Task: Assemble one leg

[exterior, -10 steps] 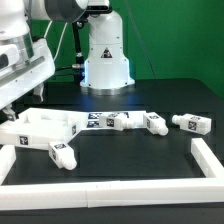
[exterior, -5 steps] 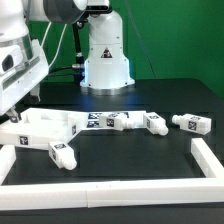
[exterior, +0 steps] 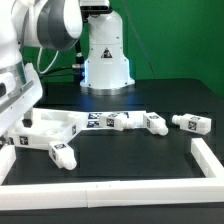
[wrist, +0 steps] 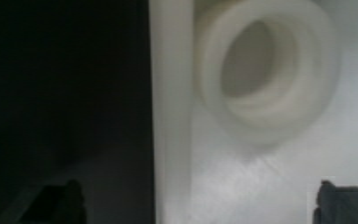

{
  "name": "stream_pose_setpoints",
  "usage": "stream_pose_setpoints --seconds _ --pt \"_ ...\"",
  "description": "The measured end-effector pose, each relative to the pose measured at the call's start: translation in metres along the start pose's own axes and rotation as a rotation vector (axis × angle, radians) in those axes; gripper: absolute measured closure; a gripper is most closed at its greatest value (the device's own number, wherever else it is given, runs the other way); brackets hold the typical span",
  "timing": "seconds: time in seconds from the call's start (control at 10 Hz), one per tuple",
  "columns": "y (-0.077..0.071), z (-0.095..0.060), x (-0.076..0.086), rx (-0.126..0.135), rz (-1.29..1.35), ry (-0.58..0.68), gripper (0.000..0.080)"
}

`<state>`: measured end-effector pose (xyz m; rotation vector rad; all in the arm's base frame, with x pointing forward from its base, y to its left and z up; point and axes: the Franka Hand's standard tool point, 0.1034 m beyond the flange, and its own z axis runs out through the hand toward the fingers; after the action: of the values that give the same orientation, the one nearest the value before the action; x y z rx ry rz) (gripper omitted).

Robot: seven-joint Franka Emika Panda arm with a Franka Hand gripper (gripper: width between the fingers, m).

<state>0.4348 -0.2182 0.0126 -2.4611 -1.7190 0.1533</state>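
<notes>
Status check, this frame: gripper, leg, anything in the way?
Gripper open, empty, low over large flat white panel. Nearest small white tagged plastic leg lies loose, ungrasped. No obstruction visible.

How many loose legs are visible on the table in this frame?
4. One leg lies before the panel; three others line up toward the exterior view's right. The arm could hide more.

The surface (exterior: 150,95) carries four legs: a first leg (exterior: 61,153), a second leg (exterior: 125,121), a third leg (exterior: 155,122) and a fourth leg (exterior: 192,122). There is one flat white panel (exterior: 45,128) and one white rail (exterior: 120,190) along the surface's edge. One arm (exterior: 60,25) is in sight. The wrist view shows one round socket (wrist: 265,65) and two dark fingers (wrist: 55,200).
</notes>
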Motion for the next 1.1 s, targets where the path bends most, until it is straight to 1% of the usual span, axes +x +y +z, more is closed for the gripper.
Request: stream_pose_setpoints --seconds 0.3,0.4,0.5,0.6,0.7,0.8,0.9,1.0,1.1 --pt "0.0 0.001 -0.001 -0.003 0.0 -0.002 0.0173" --pt "0.0 0.001 -0.001 -0.003 0.0 -0.002 0.0342" --pt "0.0 0.001 -0.001 -0.003 0.0 -0.002 0.0529" --pt "0.0 0.001 -0.001 -0.003 0.0 -0.002 0.0529" --pt "0.0 0.001 -0.001 -0.003 0.0 -0.002 0.073" --pt "-0.002 -0.002 -0.003 0.01 0.008 -0.001 0.073" --pt "-0.009 -0.02 -0.008 0.044 0.068 0.004 0.0742" --pt "-0.013 -0.045 -0.007 0.064 0.137 -0.004 0.0742" --pt "-0.014 -0.066 0.003 0.066 0.261 -0.033 0.0742"
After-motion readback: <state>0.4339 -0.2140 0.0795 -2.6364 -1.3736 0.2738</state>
